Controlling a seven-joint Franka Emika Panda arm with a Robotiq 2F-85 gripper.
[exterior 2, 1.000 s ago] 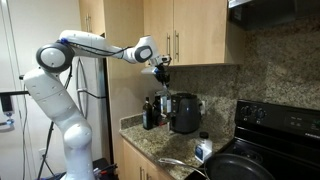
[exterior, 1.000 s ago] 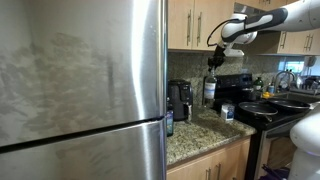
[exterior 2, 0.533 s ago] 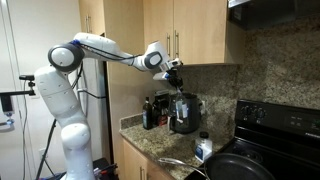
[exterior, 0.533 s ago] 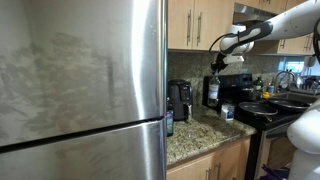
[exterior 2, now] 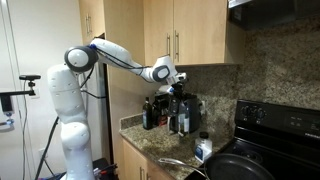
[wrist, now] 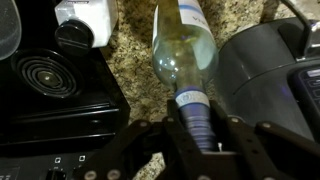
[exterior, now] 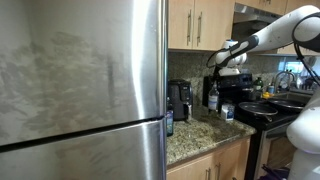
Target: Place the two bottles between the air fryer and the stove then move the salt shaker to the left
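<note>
Bottle (wrist: 185,52) neck tight in pincer (wrist: 197,128)

One clear bottle (wrist: 185,55) with a bluish neck label is upright, its neck gripped between the fingers of the gripper (wrist: 196,128), over the granite between the black air fryer (wrist: 265,60) and the stove (wrist: 50,90). The other bottle (exterior 2: 148,113) stands on the air fryer's far side. The pale salt shaker (wrist: 88,18) sits just beside the stove

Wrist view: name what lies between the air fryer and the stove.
In the wrist view, the bottle, held at its neck by the gripper, is over the granite counter between air fryer and stove; the salt shaker stands beside the stove.
</note>
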